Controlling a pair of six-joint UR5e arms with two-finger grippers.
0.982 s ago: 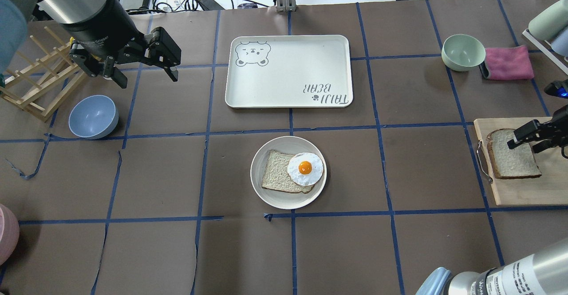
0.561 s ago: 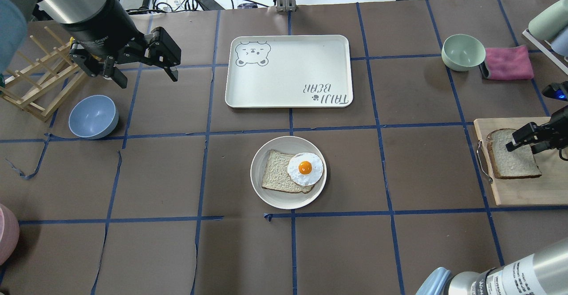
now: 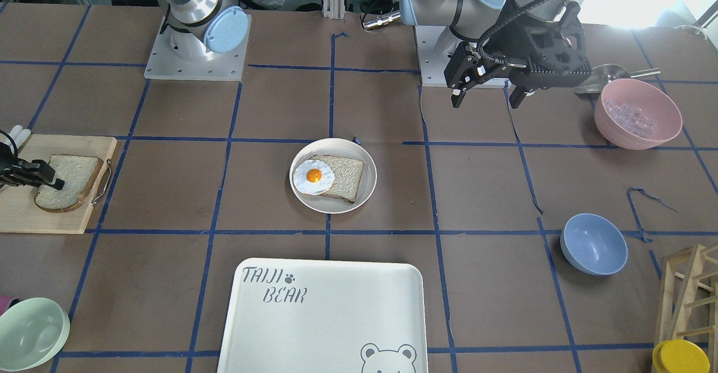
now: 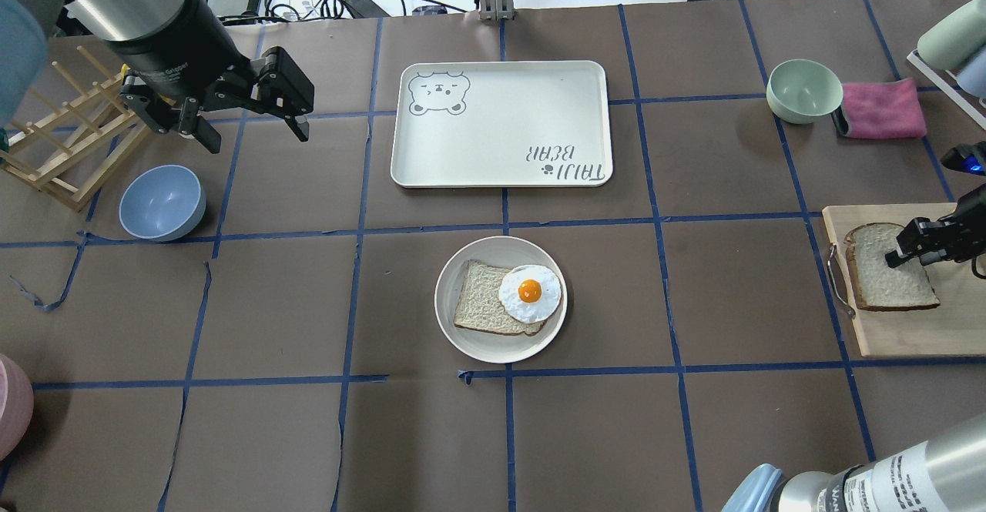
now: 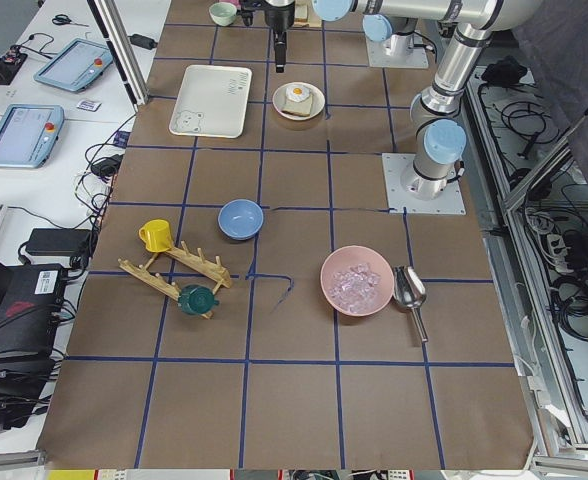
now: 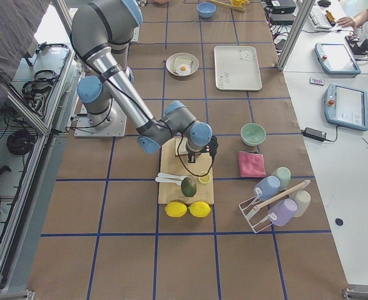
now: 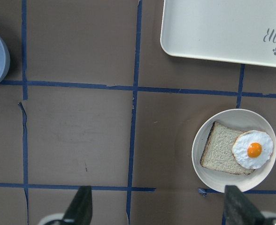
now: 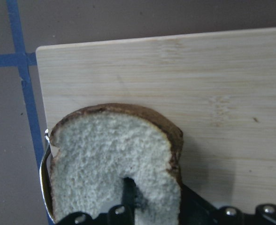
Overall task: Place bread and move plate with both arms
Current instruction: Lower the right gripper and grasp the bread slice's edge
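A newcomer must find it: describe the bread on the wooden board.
Find the wooden cutting board at the table's end on the robot's right. The bread lies on it, under the right gripper. It is bare, dark-crusted and domed, unlike the squarer slice partly under a fried egg on the plate.

Dark-crusted pale bread [image 4: 886, 287], cream plate [image 4: 501, 350]

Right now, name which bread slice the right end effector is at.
The dark-crusted, domed slice on the wooden cutting board: the right end effector is over it. The other slice lies on the round plate under a fried egg.
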